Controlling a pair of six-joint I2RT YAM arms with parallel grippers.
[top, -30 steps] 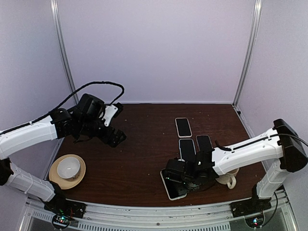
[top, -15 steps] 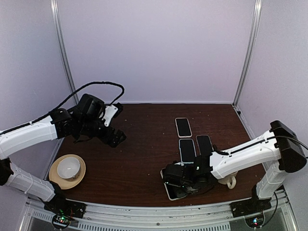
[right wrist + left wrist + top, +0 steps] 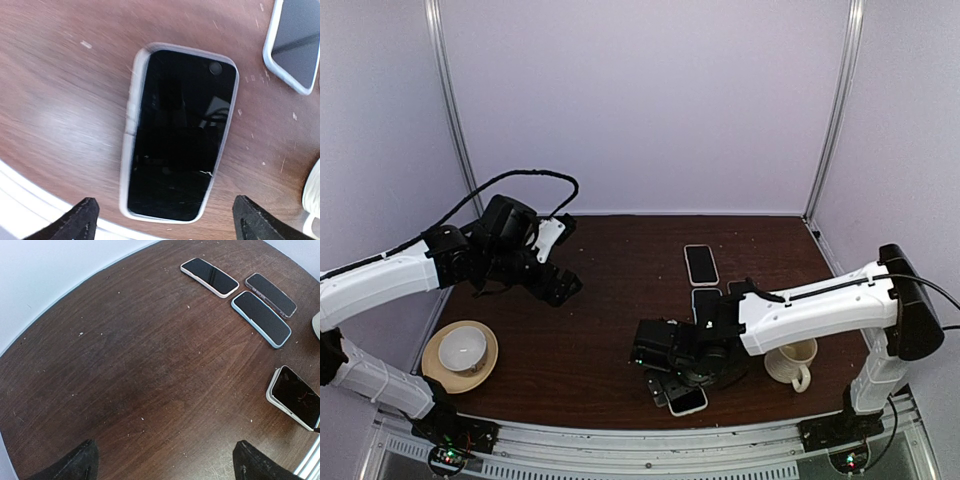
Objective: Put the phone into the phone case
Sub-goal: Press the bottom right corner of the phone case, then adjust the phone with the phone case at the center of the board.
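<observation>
Releasing its press, the right gripper (image 3: pixel 170 220) had gone from closed to jaws wide apart and lifted off the phone (image 3: pixel 180 135), shifting toward 10 o'clock. The phone lay seated in the phone case (image 3: pixel 128 150) at 5 o'clock on the table (image 3: pixel 600 340); insertion appeared complete.

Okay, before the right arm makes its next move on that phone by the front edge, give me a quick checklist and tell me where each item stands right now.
1. Phone inside the rim of the case: it looks seated, but the left edge is blurred. Fully snapped in: cannot tell.
2. Right fingers spread wide, gripping nothing: ok.
3. Phone lying wholly on the table, though close to its near edge: ok.
4. Left fingers open, holding nothing, well away from the phone: ok.
5. Mug standing apart from the phone: ok.
</observation>
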